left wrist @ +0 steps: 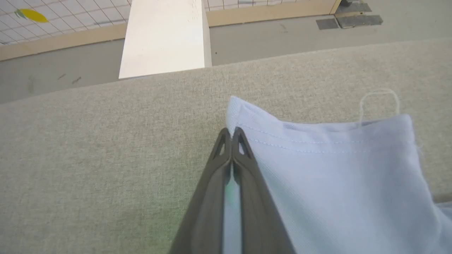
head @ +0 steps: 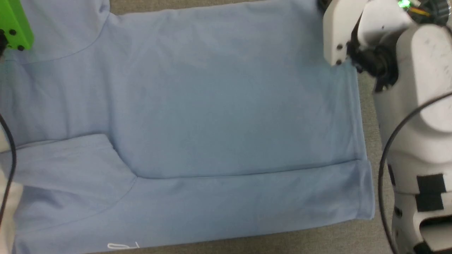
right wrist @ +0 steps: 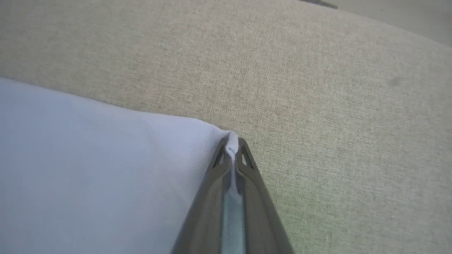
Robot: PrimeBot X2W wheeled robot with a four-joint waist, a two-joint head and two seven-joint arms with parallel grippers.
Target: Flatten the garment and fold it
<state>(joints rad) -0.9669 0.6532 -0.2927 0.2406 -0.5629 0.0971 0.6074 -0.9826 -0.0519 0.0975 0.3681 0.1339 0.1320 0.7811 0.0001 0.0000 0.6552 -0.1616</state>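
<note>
**Right gripper**: we see the two dark fingers pressed together with a thin ridge of pale blue cloth standing between their tips. It is therefore clamped on a corner of the garment.

**Left gripper**: the fingers are likewise together. Their tips sit at a double-stitched hem corner, and pale cloth shows in the slit between them. We read this as a pinch on the same garment.

**Surroundings:** beyond both sets of tips lies the beige woven surface that carries the work. Past its far edge the left wrist view shows a grey floor and a white panel.

**Garment:** in the head view it lies spread over part of that surface, sleeve end toward the left and hem toward the right. The right arm reaches to its far right corner. The main panel is smooth, with only faint creases. Along the near side a long straight edge runs over a lower strip of cloth, and a sleeve lies flat at the near left.

**Progress:** we judge the flattening essentially done and one lengthwise fold apparently laid. The far edge, held at both corners, seems the next part to be brought over. The crosswise folds remain.
</note>
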